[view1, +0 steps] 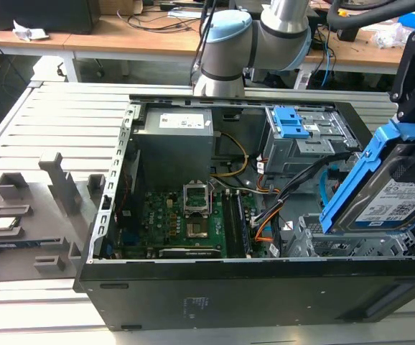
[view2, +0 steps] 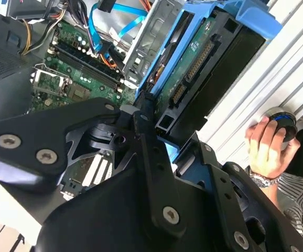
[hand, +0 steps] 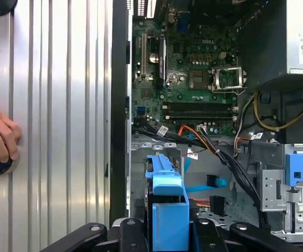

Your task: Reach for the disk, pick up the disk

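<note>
Fingers (hand: pixel 167 231) are gripping the disk (view1: pixel 387 187) tight, holding it tilted w/ blue edge up, over the open computer case (view1: pixel 193 295).

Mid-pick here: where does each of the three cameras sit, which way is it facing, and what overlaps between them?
Exterior view: off the arm, looking down into the open computer case; the arm and the tool clamping the disk show.
Second wrist view: on the arm, looking along the black tool at the disk and motherboard; a person's hand rests on a knob.
First wrist view: on the arm, looking down over the disk.
Shared: both wrist views show disk, motherboard, hand.
</note>
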Available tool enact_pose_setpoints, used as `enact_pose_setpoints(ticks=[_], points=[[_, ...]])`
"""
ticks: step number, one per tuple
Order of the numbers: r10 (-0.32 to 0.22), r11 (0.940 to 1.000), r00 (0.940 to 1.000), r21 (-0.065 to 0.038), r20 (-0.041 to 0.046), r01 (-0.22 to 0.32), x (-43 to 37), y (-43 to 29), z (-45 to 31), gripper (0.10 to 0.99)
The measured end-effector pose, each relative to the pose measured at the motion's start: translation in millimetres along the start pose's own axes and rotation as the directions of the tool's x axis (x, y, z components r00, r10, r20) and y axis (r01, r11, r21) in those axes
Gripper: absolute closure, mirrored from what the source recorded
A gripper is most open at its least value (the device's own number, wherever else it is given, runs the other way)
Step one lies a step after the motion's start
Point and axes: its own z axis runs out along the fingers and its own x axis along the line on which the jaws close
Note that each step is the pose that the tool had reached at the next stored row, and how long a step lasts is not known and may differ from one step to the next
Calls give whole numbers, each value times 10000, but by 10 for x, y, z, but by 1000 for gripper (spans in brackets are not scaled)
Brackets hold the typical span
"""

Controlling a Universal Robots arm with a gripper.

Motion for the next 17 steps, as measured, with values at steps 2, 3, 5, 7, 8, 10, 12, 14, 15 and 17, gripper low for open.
enact_pose_setpoints(ticks=[2,3,5,7,8,10,12,14,15,17], points=[[69,10000,10000,3,5,-69,-14,32,39,722],[106,9999,9999,4,4,-106,-22,51,55,722],[176,9998,9998,7,9,-176,-40,77,84,722],[264,9997,9996,10,21,-264,-56,77,102,722],[357,9994,9993,14,57,-357,-58,78,107,722],[568,9984,9983,19,118,-568,-62,77,130,722],[610,9981,9981,20,118,-611,-98,74,152,722],[609,9981,9981,16,119,-610,-136,64,169,722],[610,9981,9981,13,116,-610,-157,57,175,722],[610,9981,9981,7,106,-610,-203,41,188,722]])
